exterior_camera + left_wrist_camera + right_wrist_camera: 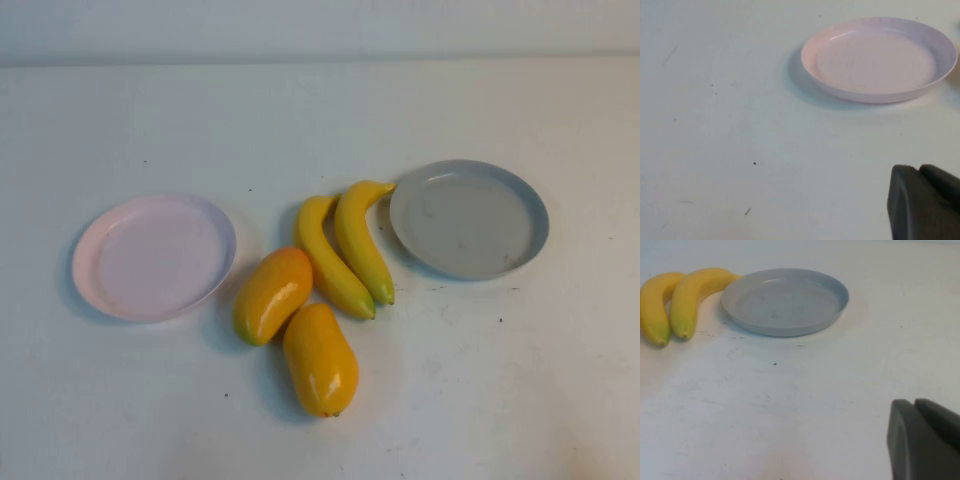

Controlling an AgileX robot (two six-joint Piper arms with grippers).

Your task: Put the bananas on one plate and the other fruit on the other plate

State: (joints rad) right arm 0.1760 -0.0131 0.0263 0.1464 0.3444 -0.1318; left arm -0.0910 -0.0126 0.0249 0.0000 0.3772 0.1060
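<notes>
Both sets of fingers are closed on nothing: the left gripper (pixel 925 200) hangs over bare table on the robot's left, short of the pale pink plate (pixel 875 95), and the right gripper (pixel 925 437) hangs over bare table on the right, short of the grey-blue plate (pixel 785 327). Neither arm shows in the high view. Nothing has been sorted yet, by the look of it. Taking the table's centre as the clock's middle, the pink plate (pixel 90 290) lies at about nine o'clock and the grey-blue plate (pixel 535 210) at about two, both bare. The two bananas (pixel 345 255) lie side by side near the centre, one tip touching or nearly touching the grey-blue rim; the two mango-like fruits (pixel 295 325) sit around six o'clock, touching. All four pieces remain to be moved.
</notes>
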